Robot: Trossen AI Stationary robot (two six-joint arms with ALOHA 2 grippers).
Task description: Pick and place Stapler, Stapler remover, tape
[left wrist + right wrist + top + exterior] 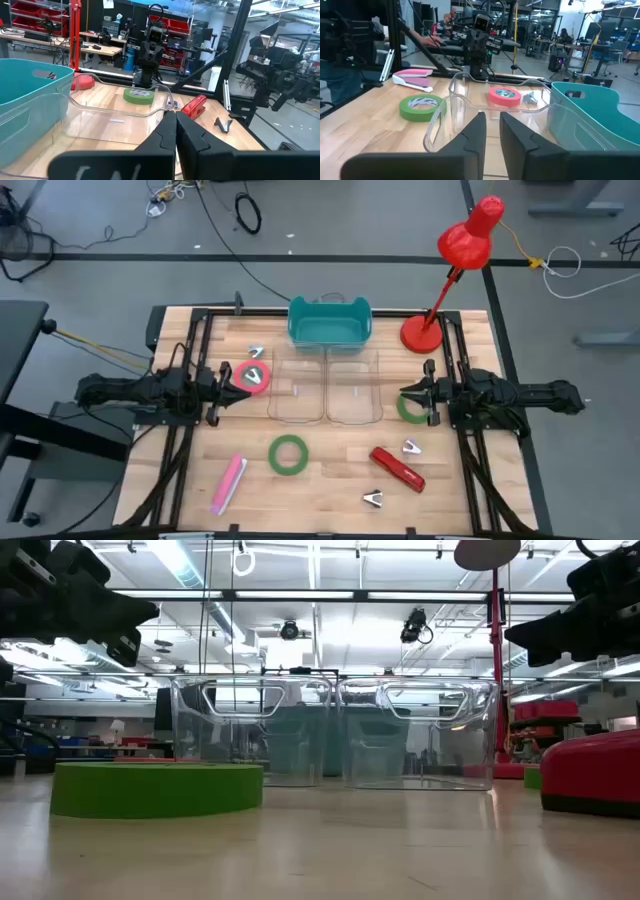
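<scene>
A red-pink tape roll (254, 377) lies flat on the table just off my left gripper (238, 376), which is shut and raised above the table, holding nothing. One green tape roll (410, 409) lies partly under my right gripper (412, 400), which hangs above it with a narrow gap between its fingers (479, 131) and nothing in it. Another green roll (288, 454) lies near the table's front. A red stapler (398, 468) and a pink stapler (229, 483) lie on the table. Small metal staple removers (412, 447) (374, 498) (257, 352) are scattered about.
Two clear bins (297, 386) (353, 386) stand side by side between the grippers. A teal basket (330, 321) sits behind them at the far edge. A red desk lamp (424, 332) stands at the far right. Bare wood shows along the near edge.
</scene>
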